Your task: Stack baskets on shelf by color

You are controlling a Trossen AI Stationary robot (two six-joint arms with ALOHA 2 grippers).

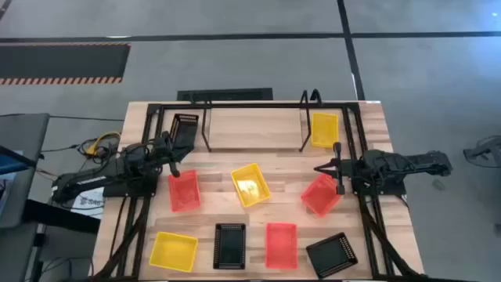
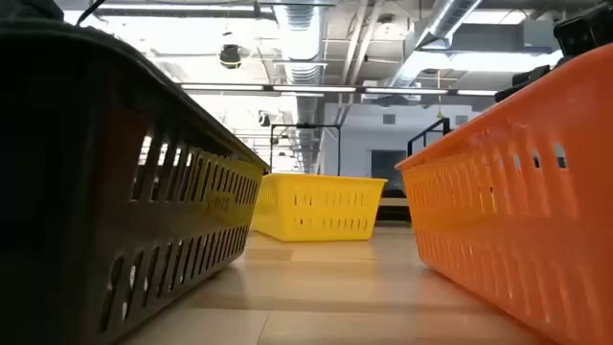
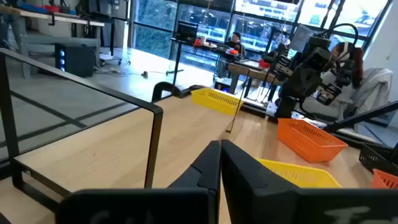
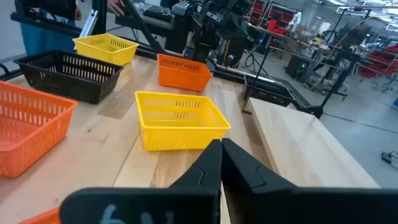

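Where the pale wooden counter point(image 1: 258, 129) meets grey floor, the shelf point(image 1: 254, 117) spans its far edge, flanked by one black and one yellow basket point(image 1: 324, 129); seven baskets lie scattered nearer. Both arms' fingers are closed, empty. No legible writing.

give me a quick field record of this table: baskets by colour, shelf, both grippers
red-orange baskets: three, one by the left gripper, one by the right gripper, one at the front
yellow baskets: three, centre, front left, one at the shelf's right end
black baskets: three, two at the front, one tilted at the shelf's left end
shelf: black tube rack at the table's back, middle bare
left gripper: shut, holding nothing
right gripper: shut, holding nothing
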